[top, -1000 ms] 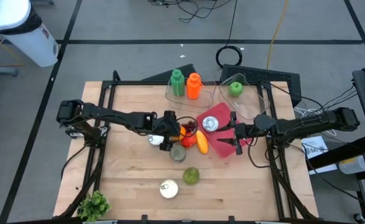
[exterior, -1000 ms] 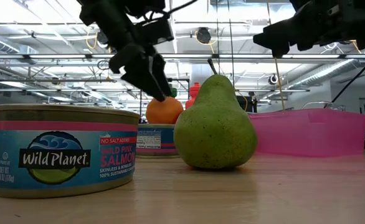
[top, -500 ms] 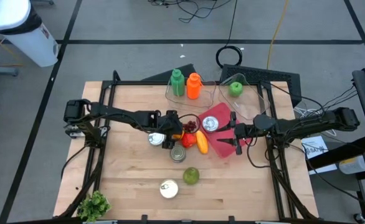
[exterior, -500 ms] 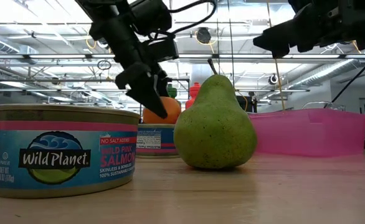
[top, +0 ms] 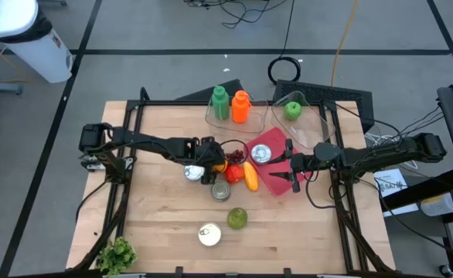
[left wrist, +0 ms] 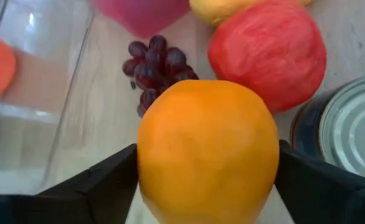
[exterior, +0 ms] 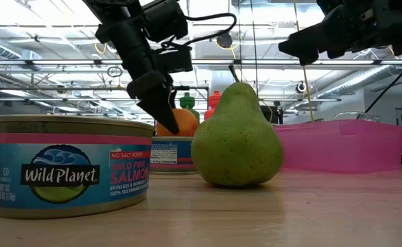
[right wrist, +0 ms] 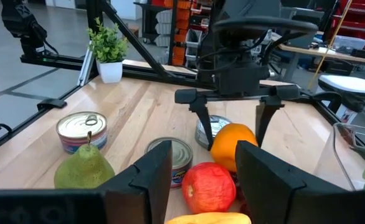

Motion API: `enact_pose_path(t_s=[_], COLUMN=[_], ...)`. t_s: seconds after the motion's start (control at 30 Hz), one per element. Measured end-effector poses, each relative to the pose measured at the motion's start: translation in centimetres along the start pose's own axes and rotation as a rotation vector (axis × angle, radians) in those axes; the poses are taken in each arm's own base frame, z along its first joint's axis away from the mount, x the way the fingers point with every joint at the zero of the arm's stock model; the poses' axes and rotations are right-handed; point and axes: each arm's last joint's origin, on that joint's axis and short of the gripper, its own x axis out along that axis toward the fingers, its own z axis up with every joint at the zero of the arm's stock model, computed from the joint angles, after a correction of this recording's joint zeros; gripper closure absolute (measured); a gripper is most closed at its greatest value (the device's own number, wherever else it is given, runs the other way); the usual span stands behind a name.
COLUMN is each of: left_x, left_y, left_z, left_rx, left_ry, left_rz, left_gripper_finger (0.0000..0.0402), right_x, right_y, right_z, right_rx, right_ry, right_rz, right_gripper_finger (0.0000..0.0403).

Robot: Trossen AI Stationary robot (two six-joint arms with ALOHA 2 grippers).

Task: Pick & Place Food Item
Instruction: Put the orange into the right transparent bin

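An orange [left wrist: 207,155] sits on the table among a red apple [left wrist: 266,53], dark grapes [left wrist: 157,68] and tins. My left gripper [top: 216,159] slants down over it, one finger on each side, closing on it; the low view shows the fingers [exterior: 161,103] in front of the orange [exterior: 182,122]. In the low view a tin hides the orange's underside. My right gripper [top: 292,171] hovers level and open above the pink tray [top: 277,181], with nothing between its fingers [right wrist: 151,177]. My left gripper has the orange between its two fingers, which are closing on two opposite sides [left wrist: 146,168] at its widest part. The fingers [right wrist: 202,127] slant down at it from the table's left. Whether the orange is still on the table I cannot tell.
Tins stand close by [top: 193,171] [top: 221,191], one on the pink tray [top: 261,154] and one near the front [top: 209,234]. A pear [top: 236,218] and a yellow-orange fruit [top: 251,177] lie nearby. Clear containers at the back hold two bottles [top: 230,104] and a green apple [top: 292,110].
My left gripper has come down toward the orange and rolled a little about its own line, so that its fingers now stand lower around the fruit. The orange and my right gripper have kept their places.
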Motion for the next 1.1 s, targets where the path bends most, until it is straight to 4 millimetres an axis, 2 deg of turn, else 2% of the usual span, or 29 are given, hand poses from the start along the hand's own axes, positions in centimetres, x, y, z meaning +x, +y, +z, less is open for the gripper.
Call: enact_pose_path(t_s=[0.1,0.23,0.47,0.67,0.87,1.0,1.1], left_x=[0.0,-0.4,-2.7,-3.9,-3.9,-2.1,-0.9], left_y=[-0.1,-0.4,-1.1,-1.4,0.3,2.7,4.1], left_z=[0.0,0.4,3.9,5.9,7.4,7.3,7.0], left_rx=[-0.057,-0.105,-0.110,-0.043,-0.008,-0.044,-0.057], left_ry=[0.003,-0.035,-0.408,-0.657,-0.908,-0.990,-1.040], left_rz=[-0.030,-0.045,-0.157,-0.162,-0.190,-0.243,-0.303], left_gripper_finger=[0.0115,0.0117,0.0117,0.0118,0.0118,0.0118,0.0118], right_x=[0.0,0.0,0.0,0.0,-0.2,-0.3,-0.3], right_y=[0.0,0.0,0.0,-0.1,-1.1,-1.2,-1.2], right_z=[0.0,0.0,0.0,0.1,-0.1,0.1,0.6], right_rx=[0.001,0.013,0.026,0.026,0.017,-0.053,-0.066], right_ry=[0.000,0.000,-0.003,-0.006,0.035,0.035,-0.012], right_rz=[0.000,0.000,0.000,-0.015,-0.392,-0.408,-0.416], right_gripper_finger=[0.0242,0.0242,0.0242,0.0242,0.0241,0.0220,0.0184])
